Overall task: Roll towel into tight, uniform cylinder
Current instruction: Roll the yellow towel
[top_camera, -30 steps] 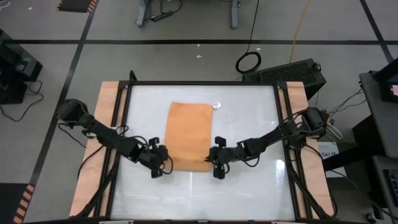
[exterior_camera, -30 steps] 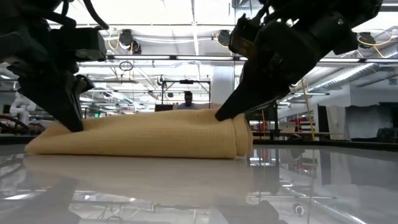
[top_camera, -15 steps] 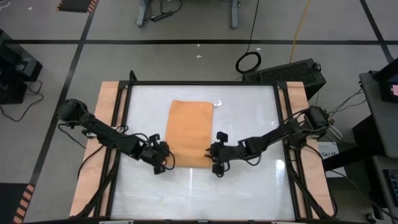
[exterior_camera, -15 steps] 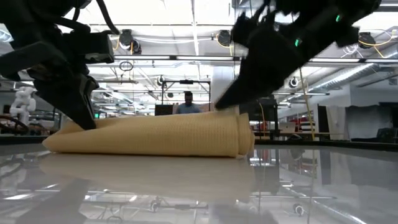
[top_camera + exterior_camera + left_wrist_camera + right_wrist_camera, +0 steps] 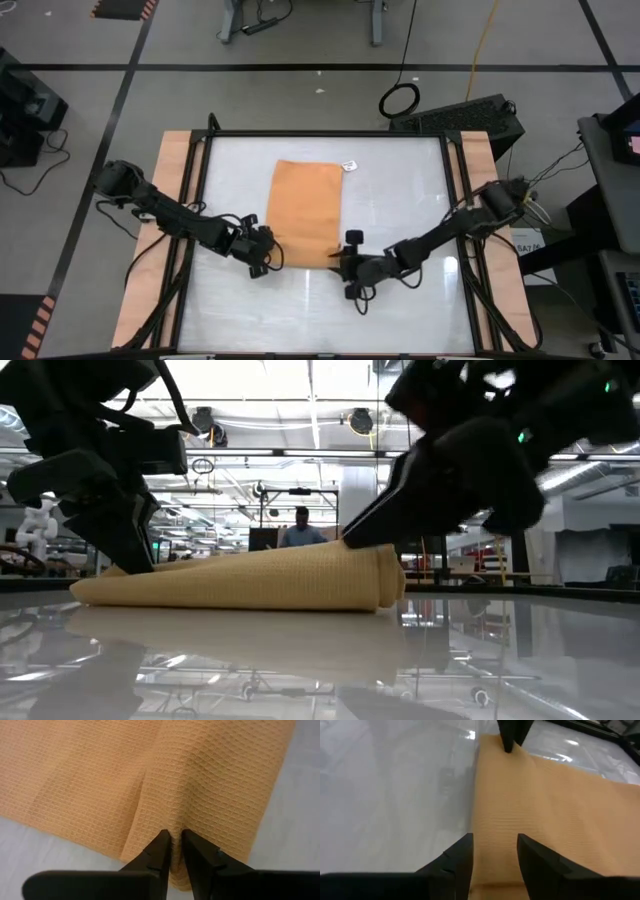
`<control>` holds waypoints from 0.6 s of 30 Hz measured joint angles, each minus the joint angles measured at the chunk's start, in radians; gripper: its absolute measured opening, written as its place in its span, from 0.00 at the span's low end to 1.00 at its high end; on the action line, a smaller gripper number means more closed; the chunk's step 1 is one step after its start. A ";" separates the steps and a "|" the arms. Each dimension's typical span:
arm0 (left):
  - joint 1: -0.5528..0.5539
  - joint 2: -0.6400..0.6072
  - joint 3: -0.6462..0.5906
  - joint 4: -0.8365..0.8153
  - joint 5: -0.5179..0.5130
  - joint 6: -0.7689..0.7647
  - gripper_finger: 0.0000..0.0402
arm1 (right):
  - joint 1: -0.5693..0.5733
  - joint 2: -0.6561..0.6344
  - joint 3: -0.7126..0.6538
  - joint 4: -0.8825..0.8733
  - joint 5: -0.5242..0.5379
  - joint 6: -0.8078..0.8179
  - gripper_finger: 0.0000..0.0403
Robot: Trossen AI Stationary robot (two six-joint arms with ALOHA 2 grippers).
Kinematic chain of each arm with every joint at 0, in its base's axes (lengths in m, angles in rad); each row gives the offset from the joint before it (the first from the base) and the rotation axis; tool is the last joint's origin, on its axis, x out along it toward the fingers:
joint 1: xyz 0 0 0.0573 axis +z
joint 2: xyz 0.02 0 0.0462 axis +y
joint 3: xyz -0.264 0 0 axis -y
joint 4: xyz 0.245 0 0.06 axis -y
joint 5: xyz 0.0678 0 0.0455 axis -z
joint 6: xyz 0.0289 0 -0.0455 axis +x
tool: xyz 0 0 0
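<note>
While its two dark fingers (image 5: 159,851) stand nearly together, pinching a small ridge of cloth between their tips, the left gripper (image 5: 268,255) sits at the near left corner of the orange-tan waffle-weave cloth towel (image 5: 304,212). In the left wrist view the fabric puckers into a raised fold running away from the fingertips. The right gripper (image 5: 343,264) is at the towel's near right corner, its fingers (image 5: 461,854) apart with a clear gap between them; the rolled near edge of the towel lies in that gap, but no squeeze shows, so the fingers straddle the cloth and do not clamp it. From the low view the near end of the towel is a short thick roll, rounder on the right and flattening toward the left. The rest of the towel lies flat, stretching toward the far side of the glossy white counter (image 5: 400,190), with a small white tag (image 5: 348,167) at its far right corner.
</note>
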State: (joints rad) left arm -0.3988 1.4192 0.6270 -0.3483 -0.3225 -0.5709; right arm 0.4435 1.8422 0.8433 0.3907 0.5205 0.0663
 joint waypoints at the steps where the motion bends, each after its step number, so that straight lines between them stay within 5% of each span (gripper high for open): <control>1: 0.000 0.001 0.000 0.001 0.000 0.000 0.15 | -0.007 0.022 0.000 0.034 0.006 0.001 0.35; 18: -0.003 -0.006 0.045 -0.028 -0.028 0.066 0.15 | -0.091 0.151 0.001 0.139 -0.051 0.206 0.35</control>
State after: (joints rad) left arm -0.4016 1.4130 0.6721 -0.3762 -0.3508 -0.5051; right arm 0.3523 1.9934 0.8444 0.5299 0.4699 0.2722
